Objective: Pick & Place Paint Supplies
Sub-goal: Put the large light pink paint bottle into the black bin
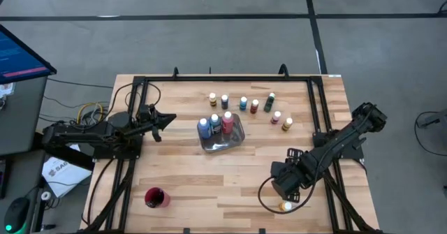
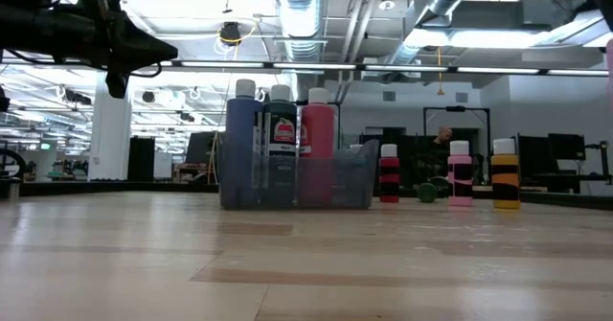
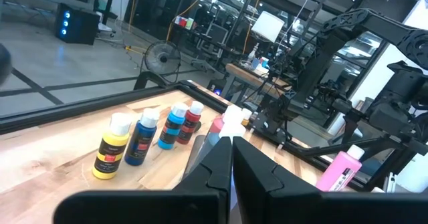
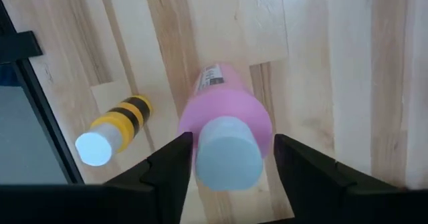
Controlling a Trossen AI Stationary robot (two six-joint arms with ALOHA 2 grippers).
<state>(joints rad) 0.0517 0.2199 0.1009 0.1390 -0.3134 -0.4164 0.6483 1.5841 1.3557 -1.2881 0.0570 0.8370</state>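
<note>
The right gripper (image 4: 227, 160) hangs low over the near right part of the worktop (image 1: 209, 185), pointing down, with its fingers spread to either side of a pink paint bottle (image 4: 227, 127) that stands upright directly beneath it. The pale cap sits between the two fingers, with a gap visible on each side, so the bottle is straddled but not yet gripped. Judging by this, the step in hand is the pick of that pink bottle; the next move calls for closing the fingers evenly on the cap or shoulder, then lifting straight up before carrying it toward the clear plastic tray (image 1: 234, 140).

Just beside the gripper, on the side toward the worktop's black frame rail, a yellow paint bottle with black stripes (image 4: 114, 132) stands upright. It is close enough that a sideways drift of the fingers could nudge it or knock it toward the edge, so a vertical lift looks the safer way out.

The tray lies well away from the right gripper, toward the middle of the worktop, and already holds three bottles, blue, teal and pink (image 2: 278, 144). Beyond it stands a loose row of further small bottles (image 1: 244, 103), so the approach from the near side has the most open room. A red cup (image 1: 156, 198) stands far off at the near left.

The left gripper (image 1: 166, 120) waits raised over the left side of the worktop, fingers pressed together and empty.
</note>
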